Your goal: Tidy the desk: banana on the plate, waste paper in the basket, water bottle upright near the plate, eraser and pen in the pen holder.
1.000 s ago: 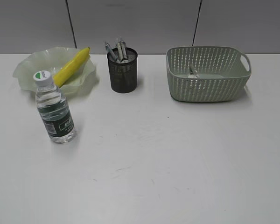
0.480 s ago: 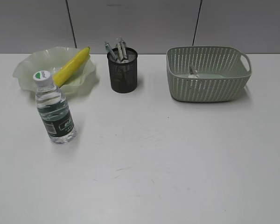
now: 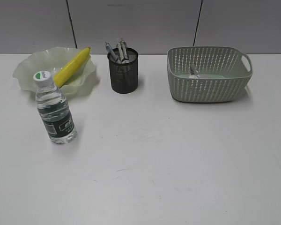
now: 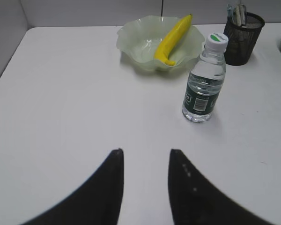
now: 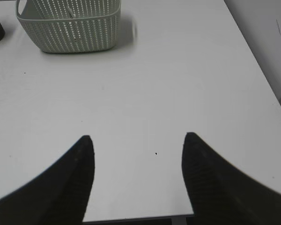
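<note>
1. Left gripper (image 4: 145,157): 2 dark fingers spread apart, nothing between them, hanging above bare desk (image 4: 65,103); touches nothing.
2. Right gripper (image 5: 136,140): 2 dark fingers set wide apart, nothing held, above bare desk near its front right edge.
3. Plate (image 3: 30,65): pale green, wavy rim, back left of the desk. Contents: 1 banana (image 3: 72,66), yellow, lying slantwise with its far tip resting over the rim.
4. Water bottle (image 3: 55,110): clear, dark green label, white cap with green top. Upright on the desk, just in front of the plate, not touching it.
5. Pen holder (image 3: 123,71): black mesh cup, back centre, between plate and basket. Contents: several pens (image 3: 120,49) standing tilted, tops above the rim. Eraser cannot be made out inside.
6. Basket (image 3: 208,86): sage-green, perforated sides, handle cutouts, back right. Contents: 1 small grey-white scrap of waste paper (image 3: 193,73), seen over the front wall.
7. Desk: white, flat; both grippers well apart from every item listed.
</note>
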